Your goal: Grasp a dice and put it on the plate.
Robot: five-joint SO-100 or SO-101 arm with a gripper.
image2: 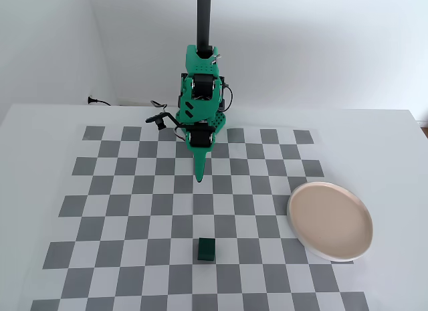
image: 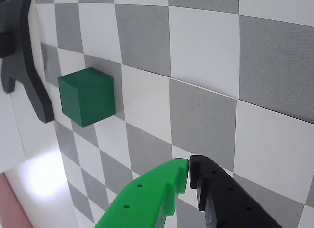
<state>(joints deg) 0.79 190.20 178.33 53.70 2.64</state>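
The robot's pincer point(image: 189, 175), one bright green finger and one black, is pressed together and empty. In the fixed view, the small dark green plastic cube dice point(image2: 206, 249) sits well apart, straight ahead of its tip. Only that view shows the round beige-pink plate point(image2: 330, 221), right of both.

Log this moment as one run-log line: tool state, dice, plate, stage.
tool: shut, empty, above board | dice: on checkerboard, untouched | plate: empty, right in fixed view | stage: grasp not yet done
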